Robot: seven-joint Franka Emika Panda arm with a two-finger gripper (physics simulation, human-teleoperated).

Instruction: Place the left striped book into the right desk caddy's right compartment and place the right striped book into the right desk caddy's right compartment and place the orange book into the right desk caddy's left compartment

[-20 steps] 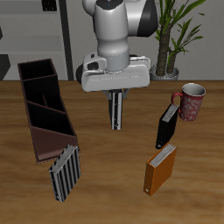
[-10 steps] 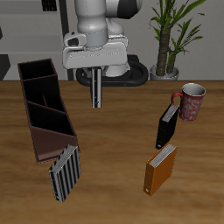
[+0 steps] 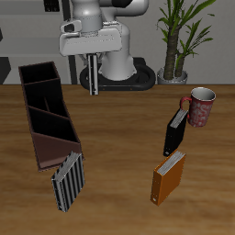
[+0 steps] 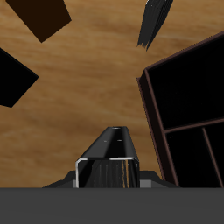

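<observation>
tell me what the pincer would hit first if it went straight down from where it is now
Probably bare table, not the caddy. The pincer holds a striped book hanging below it, so the book's lower edge would land first. The wrist view shows wood under it, with the right desk caddy just beside; depth is uncertain.

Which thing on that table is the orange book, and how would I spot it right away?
Start at the wooden table and find the red patterned mug near the potted plant. Coming toward the table's front edge from the mug, you pass a black book and then reach the orange book, standing on its own. Its plain orange cover and white page edges set it apart from the black book behind it.
</observation>
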